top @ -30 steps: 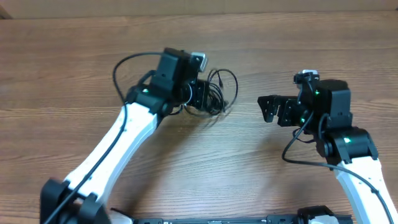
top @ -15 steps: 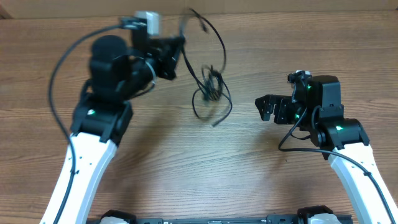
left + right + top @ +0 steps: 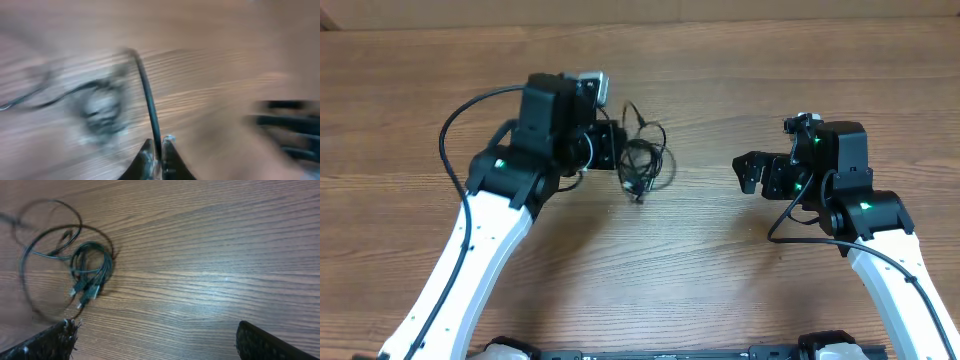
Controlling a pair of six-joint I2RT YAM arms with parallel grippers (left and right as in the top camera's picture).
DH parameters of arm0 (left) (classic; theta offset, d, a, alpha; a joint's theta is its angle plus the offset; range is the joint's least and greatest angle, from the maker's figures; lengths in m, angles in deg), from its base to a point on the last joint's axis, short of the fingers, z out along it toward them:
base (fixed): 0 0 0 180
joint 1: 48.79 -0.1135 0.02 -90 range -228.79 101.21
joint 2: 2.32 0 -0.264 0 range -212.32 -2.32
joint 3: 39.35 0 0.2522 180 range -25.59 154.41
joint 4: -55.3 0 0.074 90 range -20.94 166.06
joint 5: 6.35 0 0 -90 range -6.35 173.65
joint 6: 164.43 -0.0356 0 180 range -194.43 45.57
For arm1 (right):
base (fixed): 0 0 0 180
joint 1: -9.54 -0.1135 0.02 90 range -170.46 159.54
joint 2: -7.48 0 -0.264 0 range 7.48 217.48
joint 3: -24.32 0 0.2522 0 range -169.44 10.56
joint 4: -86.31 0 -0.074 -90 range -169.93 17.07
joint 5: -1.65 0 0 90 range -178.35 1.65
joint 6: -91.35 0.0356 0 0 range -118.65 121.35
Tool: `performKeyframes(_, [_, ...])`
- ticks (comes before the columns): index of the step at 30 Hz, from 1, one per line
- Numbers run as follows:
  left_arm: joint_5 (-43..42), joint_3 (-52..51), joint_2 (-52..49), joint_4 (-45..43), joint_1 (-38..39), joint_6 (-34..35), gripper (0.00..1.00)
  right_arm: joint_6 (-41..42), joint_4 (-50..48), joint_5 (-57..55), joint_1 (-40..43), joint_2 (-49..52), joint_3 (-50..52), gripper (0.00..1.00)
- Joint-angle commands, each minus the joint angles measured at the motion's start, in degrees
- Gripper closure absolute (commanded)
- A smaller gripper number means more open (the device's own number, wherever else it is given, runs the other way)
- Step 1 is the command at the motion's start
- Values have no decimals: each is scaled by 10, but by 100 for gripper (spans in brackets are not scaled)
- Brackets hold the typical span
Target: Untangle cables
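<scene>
left tool (image 3: 159, 146) tight on a blurred strand of the cables (image 3: 642, 166); right tool (image 3: 155, 334) agape, tips cropped

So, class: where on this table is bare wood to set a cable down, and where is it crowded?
Bare: the wood between the cables and the right gripper, and the near middle of the table. Crowded: at the left gripper, where the loops lie.
</scene>
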Motion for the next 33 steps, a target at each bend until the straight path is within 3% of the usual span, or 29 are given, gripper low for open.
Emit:
performKeyframes(1, [167,4,-3,8,-22,-40,35,-2,0,-24,0,-3,-15,0])
performKeyframes(2, [180,4,-3,3,-27,-43,27,-2,1,-28,0,-3,-15,0])
performKeyframes(4, [192,4,-1,-12,-36,-43,21,-2,3,-28,0,-3,-15,0])
performKeyframes(10, [165,3,-27,-21,-34,21,26,-2,8,-28,0,-3,-15,0])
performKeyframes(16, [75,2,-116,-17,-3,15,28,-2,14,-40,0,-3,-15,0])
performKeyframes(23, [37,2,-220,-22,20,15,39,-2,21,-59,0,-3,-15,0])
performKeyframes(31, [78,2,-286,-70,21,16,39,-2,25,-59,0,-3,-15,0])
performKeyframes(33, [101,2,-286,-91,21,16,47,-2,25,-59,0,-3,-15,0])
